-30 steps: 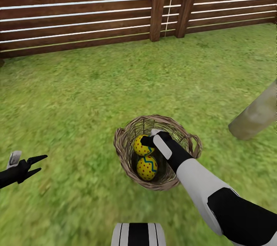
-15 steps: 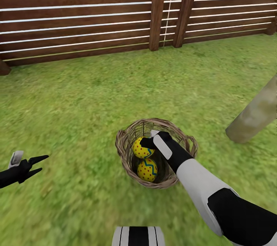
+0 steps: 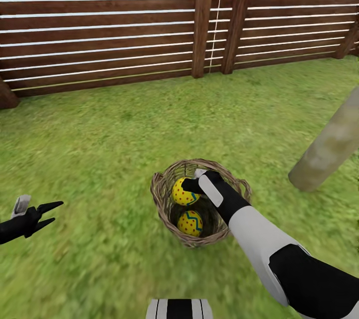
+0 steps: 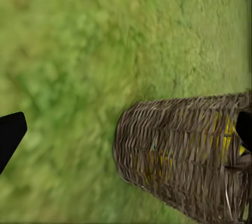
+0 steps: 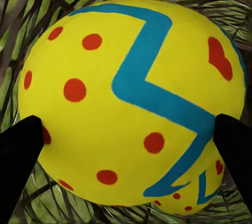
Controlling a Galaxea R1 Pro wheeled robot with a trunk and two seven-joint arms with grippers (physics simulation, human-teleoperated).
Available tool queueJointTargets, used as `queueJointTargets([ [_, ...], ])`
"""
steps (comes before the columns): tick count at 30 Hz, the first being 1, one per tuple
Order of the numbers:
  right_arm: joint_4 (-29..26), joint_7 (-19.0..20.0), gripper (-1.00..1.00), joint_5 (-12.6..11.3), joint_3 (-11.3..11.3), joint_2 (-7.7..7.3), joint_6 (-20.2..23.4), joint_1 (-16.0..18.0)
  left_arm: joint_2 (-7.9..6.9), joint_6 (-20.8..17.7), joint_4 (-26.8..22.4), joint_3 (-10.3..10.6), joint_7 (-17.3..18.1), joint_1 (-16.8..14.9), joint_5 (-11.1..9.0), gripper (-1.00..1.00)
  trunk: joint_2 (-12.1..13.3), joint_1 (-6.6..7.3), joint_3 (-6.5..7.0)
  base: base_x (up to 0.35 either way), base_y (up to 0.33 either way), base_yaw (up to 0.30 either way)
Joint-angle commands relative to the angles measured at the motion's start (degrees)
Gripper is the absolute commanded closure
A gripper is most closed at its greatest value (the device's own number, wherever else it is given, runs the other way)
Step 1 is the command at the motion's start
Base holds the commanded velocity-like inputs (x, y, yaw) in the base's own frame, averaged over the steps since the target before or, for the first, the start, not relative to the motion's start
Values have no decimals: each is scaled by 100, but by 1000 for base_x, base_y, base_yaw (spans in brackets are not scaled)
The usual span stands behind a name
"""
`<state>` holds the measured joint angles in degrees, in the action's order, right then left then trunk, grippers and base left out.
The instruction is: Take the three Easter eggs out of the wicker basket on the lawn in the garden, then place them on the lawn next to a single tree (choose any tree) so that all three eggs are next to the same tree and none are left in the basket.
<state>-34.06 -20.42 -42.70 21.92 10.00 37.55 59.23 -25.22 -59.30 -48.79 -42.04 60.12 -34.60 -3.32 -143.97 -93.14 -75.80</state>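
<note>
Right claw [image 3: 192, 183]: clenched on upper egg [image 3: 183, 192] inside wicker basket [image 3: 164, 209], likely for lifting out. Lower egg [image 3: 191, 222] beneath. Left claw [image 3: 50, 211]: released, idle over lawn [image 3: 99, 134].

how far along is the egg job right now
Nothing looks finished yet: no egg lies on the grass by the tree trunk. In hand: the right tool grips the upper egg over the basket; the left tool is open and empty. Another egg sits lower down; I cannot see a third. All still need moving beside the trunk.
</note>
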Motion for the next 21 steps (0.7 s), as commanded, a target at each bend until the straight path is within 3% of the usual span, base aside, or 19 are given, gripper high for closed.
queueJointTargets([
  [1,-5,-52,100,-54,14,0,7,2,0,-46,1,-6,0,-2,-19,-100,0,5,21,-202,0,-15],
  [16,-5,-47,100,-64,12,0,27,-24,0,-46,1,-6,0,-2,-28,-100,20,43,355,-46,0,-1],
  [21,-10,-35,100,-87,-13,0,239,-20,0,-46,1,-6,0,-2,-28,-100,27,56,466,-5,0,0],
])
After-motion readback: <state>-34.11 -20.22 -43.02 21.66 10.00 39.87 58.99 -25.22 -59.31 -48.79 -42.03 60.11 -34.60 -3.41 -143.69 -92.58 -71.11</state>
